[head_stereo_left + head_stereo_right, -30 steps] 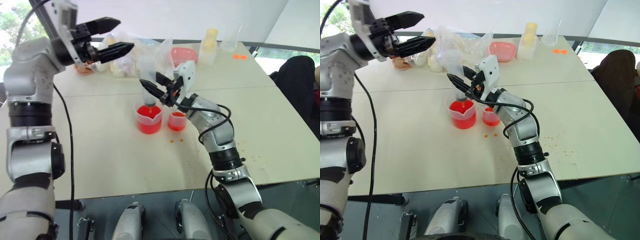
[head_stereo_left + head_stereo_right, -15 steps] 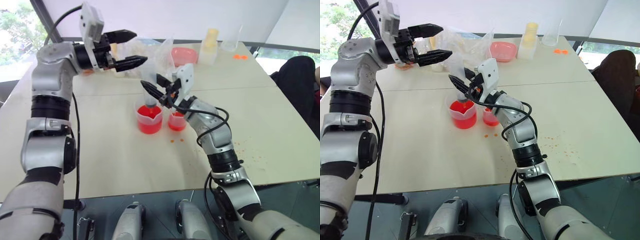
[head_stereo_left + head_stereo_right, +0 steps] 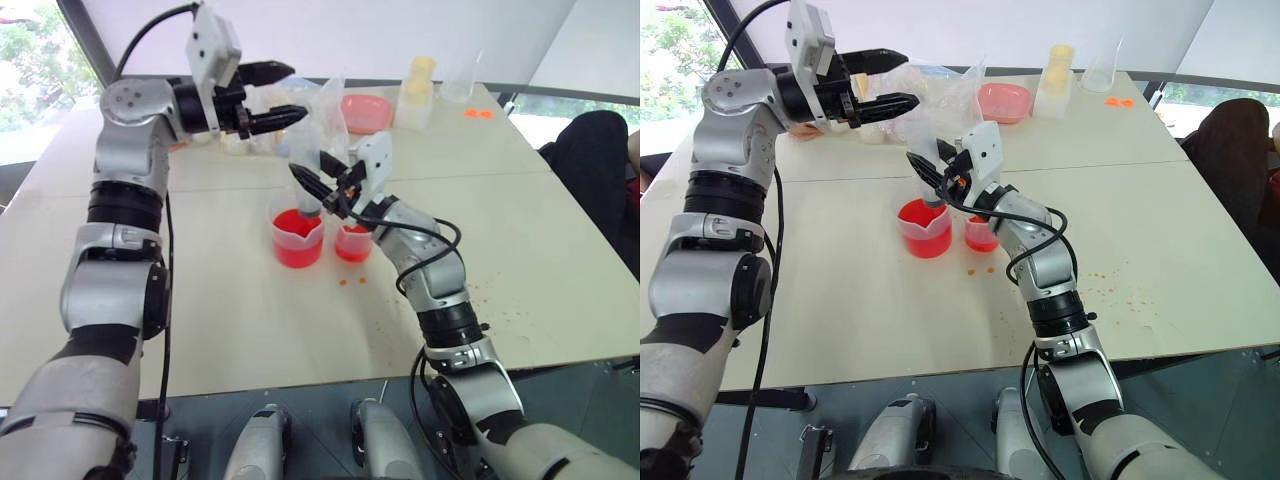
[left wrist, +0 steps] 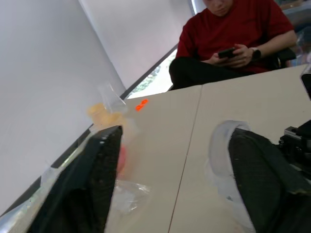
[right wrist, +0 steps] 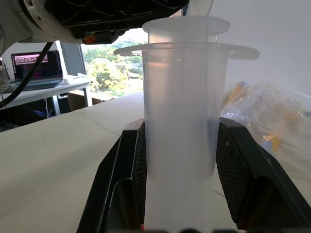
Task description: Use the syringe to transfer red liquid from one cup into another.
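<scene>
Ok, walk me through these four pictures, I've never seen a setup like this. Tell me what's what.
It is a two-armed humanoid robot at a pale table. Two pictures come from cameras in its head, looking down over its arms; the other two come from a camera on each wrist. The right gripper is shut on the syringe, a clear tube standing nozzle-down in the spouted cup of red liquid. A smaller cup stands beside it, also holding red. The left gripper hangs open near the syringe's top, holding nothing. Behind are plastic bags and a pink bowl. The left wrist camera catches a seated person.
</scene>
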`<state>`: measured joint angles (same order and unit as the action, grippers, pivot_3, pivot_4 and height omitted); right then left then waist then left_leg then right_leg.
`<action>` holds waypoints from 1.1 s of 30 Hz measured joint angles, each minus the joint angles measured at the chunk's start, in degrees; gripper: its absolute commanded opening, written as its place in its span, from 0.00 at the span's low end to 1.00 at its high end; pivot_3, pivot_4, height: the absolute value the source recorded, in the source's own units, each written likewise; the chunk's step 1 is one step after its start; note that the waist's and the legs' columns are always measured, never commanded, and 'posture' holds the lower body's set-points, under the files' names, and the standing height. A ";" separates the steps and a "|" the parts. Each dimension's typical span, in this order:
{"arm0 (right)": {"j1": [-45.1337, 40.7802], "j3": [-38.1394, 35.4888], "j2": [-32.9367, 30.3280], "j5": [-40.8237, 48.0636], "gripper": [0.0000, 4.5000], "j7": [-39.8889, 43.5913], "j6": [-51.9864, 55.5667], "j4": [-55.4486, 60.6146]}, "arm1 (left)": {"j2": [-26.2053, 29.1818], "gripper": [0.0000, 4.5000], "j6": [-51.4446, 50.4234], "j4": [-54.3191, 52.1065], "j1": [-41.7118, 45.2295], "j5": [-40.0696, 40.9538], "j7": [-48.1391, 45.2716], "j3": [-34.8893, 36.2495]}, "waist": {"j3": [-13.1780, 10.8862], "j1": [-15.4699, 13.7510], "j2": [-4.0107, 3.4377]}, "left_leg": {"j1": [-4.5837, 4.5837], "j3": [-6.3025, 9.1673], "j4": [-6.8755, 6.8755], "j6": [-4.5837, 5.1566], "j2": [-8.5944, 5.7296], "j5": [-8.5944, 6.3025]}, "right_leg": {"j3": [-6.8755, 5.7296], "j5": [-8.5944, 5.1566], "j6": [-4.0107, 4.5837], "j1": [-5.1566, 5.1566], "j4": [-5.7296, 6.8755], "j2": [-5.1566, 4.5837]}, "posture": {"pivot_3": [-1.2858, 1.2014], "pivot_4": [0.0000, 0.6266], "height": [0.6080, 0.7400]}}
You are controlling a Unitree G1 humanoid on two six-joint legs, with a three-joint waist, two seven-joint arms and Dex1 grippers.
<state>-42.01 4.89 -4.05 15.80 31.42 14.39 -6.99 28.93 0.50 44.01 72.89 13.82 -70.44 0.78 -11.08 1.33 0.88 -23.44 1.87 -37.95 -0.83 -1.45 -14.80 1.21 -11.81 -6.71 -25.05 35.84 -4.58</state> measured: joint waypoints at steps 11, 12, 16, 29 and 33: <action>2.66 0.05 4.51 -1.62 0.33 -1.24 -1.51 -0.62 | 1.12 0.01 -2.98 -2.29 -2.41 -0.09 -4.46 -0.20 | 0.00 0.43 0.00 | 0.00 0.00 -0.02 0.00 0.00 0.00 | 0.03 -0.01 0.00 -0.06 0.13 0.00 | 0.52 0.24 1.00; 2.87 0.24 4.77 -1.83 0.33 -1.24 -1.60 -0.62 | 1.43 0.01 -3.80 -2.79 -2.68 -0.06 -4.74 -0.19 | 0.00 0.57 0.00 | 0.00 0.02 -0.02 0.00 0.00 0.01 | 0.03 -0.01 0.00 -0.06 0.15 0.00 | 0.52 0.24 1.00; 3.34 0.61 5.56 -2.18 0.33 -1.23 -2.56 -0.62 | 2.23 0.01 -5.28 -4.38 -2.92 -0.05 -5.65 -0.18 | 0.00 0.92 0.00 | 0.00 0.02 -0.03 0.00 -0.01 0.01 | 0.03 -0.01 0.00 -0.06 0.16 0.00 | 0.52 0.24 1.00; 4.51 0.61 6.68 -3.40 0.33 -1.86 -3.53 -1.84 | 2.63 0.01 1.74 3.72 0.71 -3.27 -5.71 -2.16 | 0.00 1.19 0.00 | 0.00 0.01 -0.03 0.00 0.00 0.01 | 0.04 -0.01 0.00 -0.10 0.20 0.01 | 0.52 0.24 1.00; 4.52 0.60 6.85 -3.70 0.33 -1.87 -4.26 -2.34 | 2.55 0.01 4.43 6.89 2.44 -3.38 -5.54 -1.98 | 0.00 1.17 0.00 | 0.00 0.01 -0.04 0.00 -0.01 0.01 | 0.04 -0.01 0.00 -0.10 0.20 0.01 | 0.52 0.24 1.00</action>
<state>-37.49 5.48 2.79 12.10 29.55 10.13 -9.34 31.48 4.93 50.89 75.34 10.45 -75.98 -1.20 -11.08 2.50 0.88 -23.43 1.88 -37.99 -0.83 -1.46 -14.79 1.25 -11.83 -6.71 -25.15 36.04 -4.57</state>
